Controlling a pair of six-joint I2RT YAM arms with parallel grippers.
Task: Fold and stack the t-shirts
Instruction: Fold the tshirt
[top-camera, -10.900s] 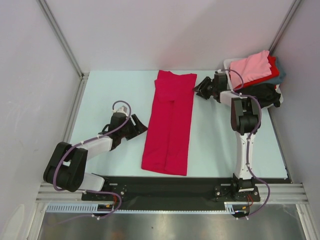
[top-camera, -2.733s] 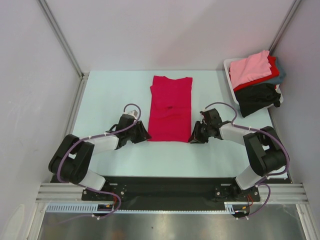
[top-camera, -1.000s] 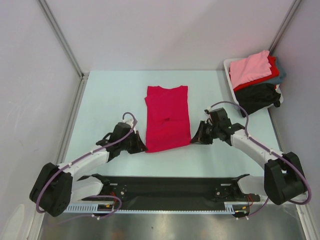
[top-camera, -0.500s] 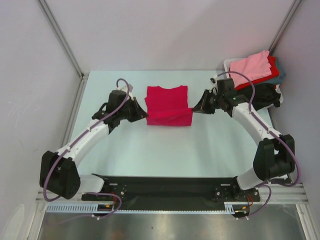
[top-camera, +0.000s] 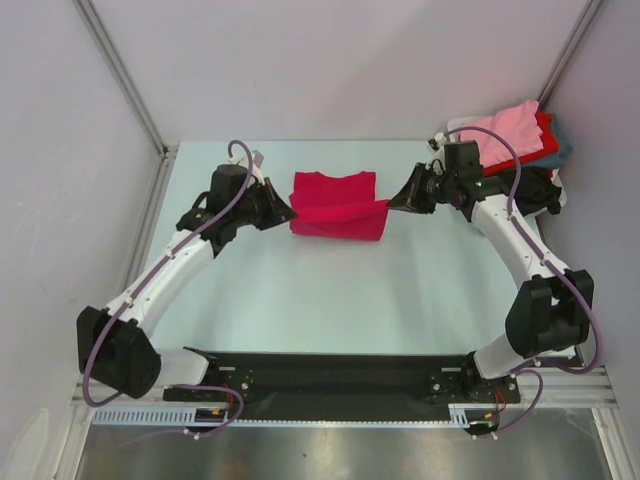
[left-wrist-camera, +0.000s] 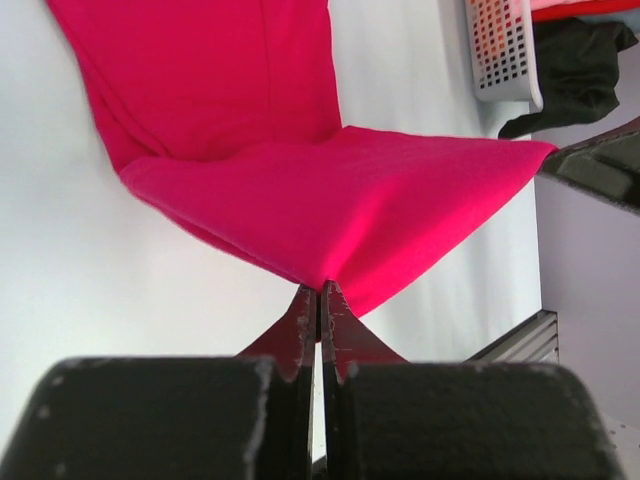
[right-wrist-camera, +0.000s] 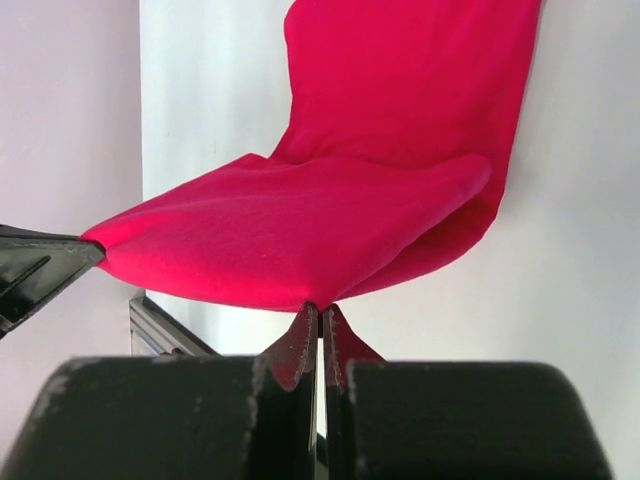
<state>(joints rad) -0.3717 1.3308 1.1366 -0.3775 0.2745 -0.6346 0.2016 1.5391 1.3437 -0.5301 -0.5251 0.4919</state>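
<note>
My left claw (top-camera: 286, 213) is pressed together on one corner of the crimson t-shirt (top-camera: 338, 200), and my right claw (top-camera: 393, 204) pinches the opposite corner the same way. Between them the held edge hangs lifted above the pale table (top-camera: 300, 290), sagging in the middle, doubled over the far half that lies flat. The other t-shirts (top-camera: 510, 140) sit piled in a white basket (top-camera: 452, 126) at the far right corner, just beside my right wrist

Left hand (top-camera: 284, 212) and right hand (top-camera: 396, 203) pinched closed — stretched forward, facing each other.
</note>
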